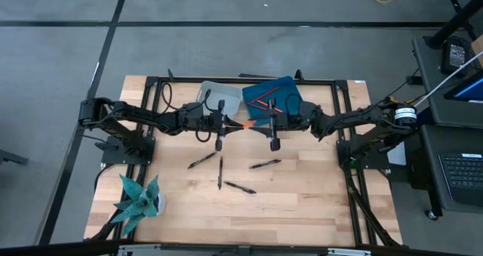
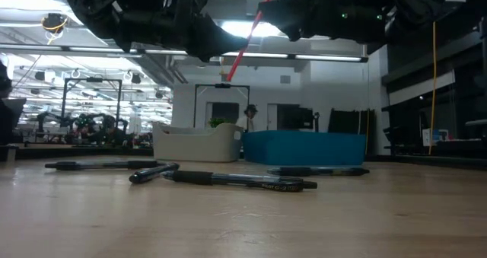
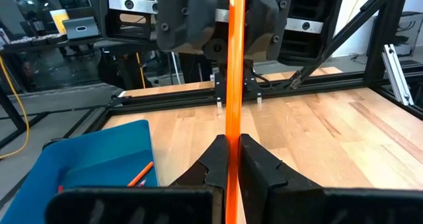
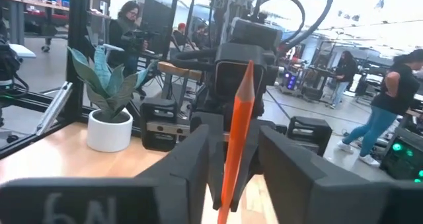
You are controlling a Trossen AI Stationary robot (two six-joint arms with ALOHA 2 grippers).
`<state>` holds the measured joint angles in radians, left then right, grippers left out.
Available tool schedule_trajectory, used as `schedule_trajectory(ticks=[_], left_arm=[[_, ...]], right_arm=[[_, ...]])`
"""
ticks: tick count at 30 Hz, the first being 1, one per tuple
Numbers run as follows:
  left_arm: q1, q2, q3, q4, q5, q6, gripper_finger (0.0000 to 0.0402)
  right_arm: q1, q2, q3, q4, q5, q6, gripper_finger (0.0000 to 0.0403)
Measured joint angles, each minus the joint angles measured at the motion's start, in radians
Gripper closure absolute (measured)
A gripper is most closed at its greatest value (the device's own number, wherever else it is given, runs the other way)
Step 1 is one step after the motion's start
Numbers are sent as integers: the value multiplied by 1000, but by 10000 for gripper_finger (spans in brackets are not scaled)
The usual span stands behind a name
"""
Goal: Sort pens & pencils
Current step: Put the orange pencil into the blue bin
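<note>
A: Log your left gripper point(image 3: 228, 159). It sits mid-table, above the wood, fingers pinched on an orange pencil point(image 3: 234, 85).

B: And your right gripper point(image 4: 231, 159)?

A: Facing the left one, fingers spread either side of that pencil's tip, not touching it.

B: Where do you stand on the rest?

A: Three pencils point(image 1: 264, 101) lie in the blue bin point(image 1: 285, 88); the white bin point(image 1: 214, 92) stands beside it. Four black pens point(image 1: 220, 171) are scattered on the table point(image 1: 302, 203) nearer you. A potted plant point(image 1: 139, 199) stands at the table's left front corner.
</note>
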<state>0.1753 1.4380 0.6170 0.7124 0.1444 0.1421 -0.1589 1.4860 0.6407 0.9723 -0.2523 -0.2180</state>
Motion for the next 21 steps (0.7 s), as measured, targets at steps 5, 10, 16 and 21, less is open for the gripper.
schedule_trajectory(ticks=[5,10,16,21], left_arm=[[0,0,0,0,0,0,385],[-4,0,0,1,4,0,385],[-6,0,1,2,8,0,385],[-6,0,0,-6,8,0,385]], right_arm=[[0,0,8,0,-12,3,328],[0,0,36,-18,-47,3,375],[0,0,50,-40,-65,3,376],[0,0,51,-62,-65,0,376]])
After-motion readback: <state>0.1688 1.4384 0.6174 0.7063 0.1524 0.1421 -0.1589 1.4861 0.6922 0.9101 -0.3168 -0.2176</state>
